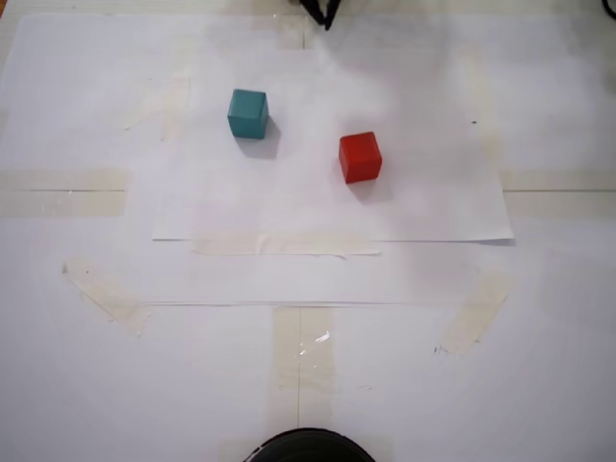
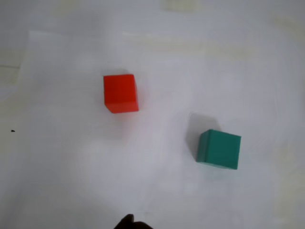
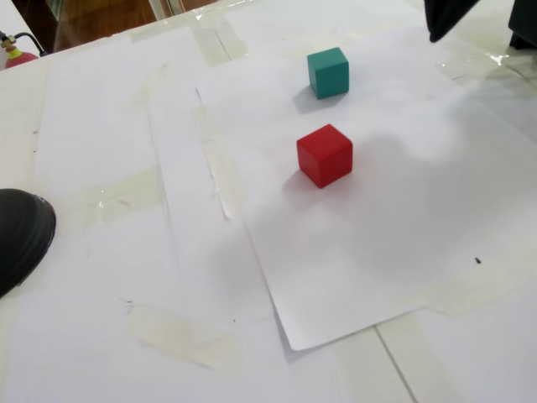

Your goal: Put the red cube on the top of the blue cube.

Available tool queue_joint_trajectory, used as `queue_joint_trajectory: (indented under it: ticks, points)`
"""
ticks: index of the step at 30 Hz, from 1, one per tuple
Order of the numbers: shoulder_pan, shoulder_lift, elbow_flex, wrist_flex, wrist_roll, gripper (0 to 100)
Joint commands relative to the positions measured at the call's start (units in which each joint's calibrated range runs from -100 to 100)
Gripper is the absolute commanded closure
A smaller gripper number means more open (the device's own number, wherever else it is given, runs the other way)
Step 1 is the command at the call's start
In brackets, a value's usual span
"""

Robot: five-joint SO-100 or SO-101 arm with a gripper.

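Observation:
The red cube (image 1: 360, 157) rests on a white paper sheet, with the blue cube (image 1: 248, 113), teal in colour, up and to its left in a fixed view. They stand apart and do not touch. The wrist view looks down on both from a height: red cube (image 2: 120, 93) at upper left, blue cube (image 2: 219, 149) at lower right. Only black tips of my gripper (image 1: 322, 13) poke in at the top edge, behind both cubes and clear of them. Dark parts of the gripper (image 3: 450, 21) show at the top right in a fixed view, and nothing is seen in its hold.
White paper sheets (image 1: 452, 207) taped down with beige tape (image 1: 63, 191) cover the table. A black rounded object (image 1: 308, 448) sits at the bottom edge of a fixed view, and the same black object (image 3: 21, 235) is at the left edge of the other fixed view.

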Motion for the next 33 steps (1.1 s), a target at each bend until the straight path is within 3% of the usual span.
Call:
queue_joint_trajectory:
  ticks: [1,4,7,19,33]
  points:
    - [-0.7,11.6,-17.2,2.0,0.5,100]
    - [-2.4,18.0,-24.9,3.3,1.3,100]
    - [-4.5,23.0,-31.8,0.3,7.1,100]
    - [-8.1,46.9,-52.7,0.7,4.2,100]
    - [-8.5,61.2,-56.7,-1.5,3.8,100]
